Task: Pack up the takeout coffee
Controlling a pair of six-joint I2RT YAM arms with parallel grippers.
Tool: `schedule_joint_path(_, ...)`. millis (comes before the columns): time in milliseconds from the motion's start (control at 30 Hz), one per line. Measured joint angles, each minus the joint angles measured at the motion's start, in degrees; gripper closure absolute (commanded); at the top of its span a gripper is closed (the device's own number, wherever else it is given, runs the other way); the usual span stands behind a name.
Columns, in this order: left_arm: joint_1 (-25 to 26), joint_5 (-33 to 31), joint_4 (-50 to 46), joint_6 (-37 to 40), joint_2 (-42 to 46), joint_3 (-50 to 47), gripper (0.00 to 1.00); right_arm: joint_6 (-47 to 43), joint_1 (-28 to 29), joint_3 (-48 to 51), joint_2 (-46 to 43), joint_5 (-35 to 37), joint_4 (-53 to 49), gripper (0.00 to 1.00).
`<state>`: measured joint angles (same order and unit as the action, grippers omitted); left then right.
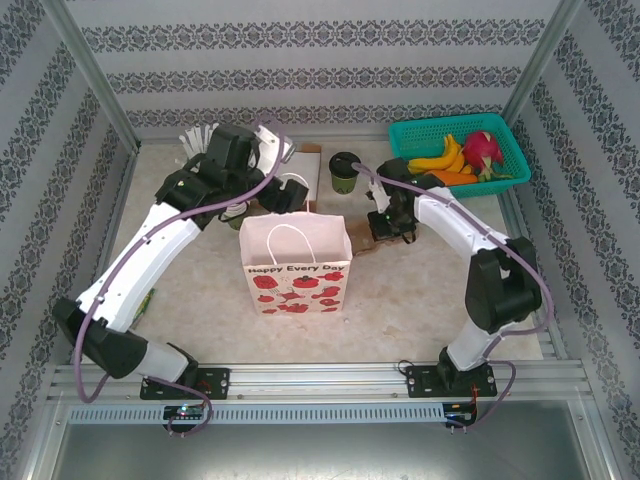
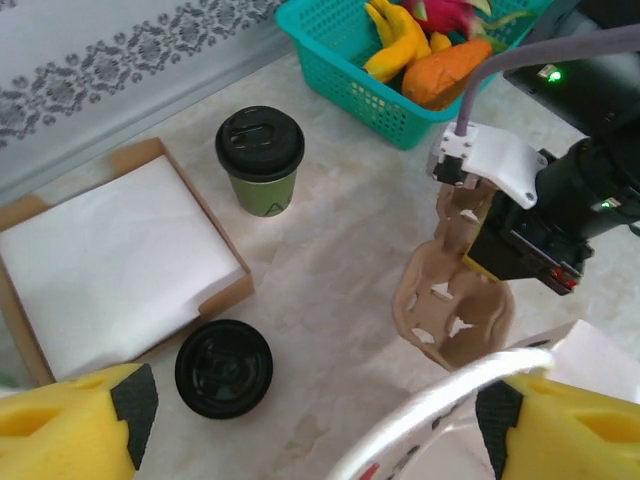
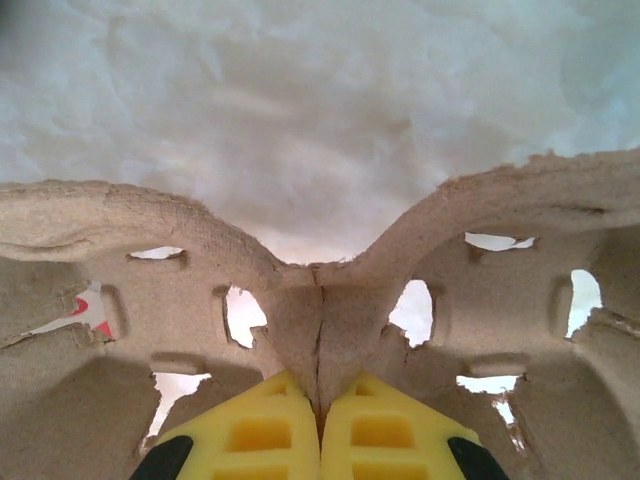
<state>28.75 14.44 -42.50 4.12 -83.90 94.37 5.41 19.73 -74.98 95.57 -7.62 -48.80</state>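
Note:
The takeout coffee [image 1: 345,172] [image 2: 260,160], a green paper cup with a black lid, stands upright near the back of the table, apart from both grippers. In front of it stands a white paper bag [image 1: 295,268] with red print. My left gripper [image 1: 288,195] [image 2: 315,430] hovers over the bag's back edge, its yellow fingers [image 2: 70,425] wide open; the bag's white handle [image 2: 440,405] arcs between them, close to the right finger. A moulded brown cup carrier [image 2: 455,310] [image 3: 320,290] hangs tilted beside the bag, with my right gripper [image 1: 385,228] [image 3: 320,410] shut on its centre ridge.
A loose black lid [image 2: 223,367] lies on the table next to a cardboard box of white napkins [image 2: 110,265]. A teal basket [image 1: 405,135] [image 2: 345,70] of fruit stands at the back right. Bare table lies in front of the bag.

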Motion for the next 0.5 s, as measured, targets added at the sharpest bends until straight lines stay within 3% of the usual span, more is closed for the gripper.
schedule_joint_path(200, 0.0, 2.7, -0.8, 3.2, -5.3, 4.4, 0.70, 2.1, -1.8, 6.5, -7.8, 0.3, 1.4, 1.00)
schedule_joint_path(500, 0.0, 3.8, -3.2, 0.6, -8.9, 9.8, 1.00, 4.0, -3.1, 8.7, -12.9, 1.2, 2.8, 1.00)
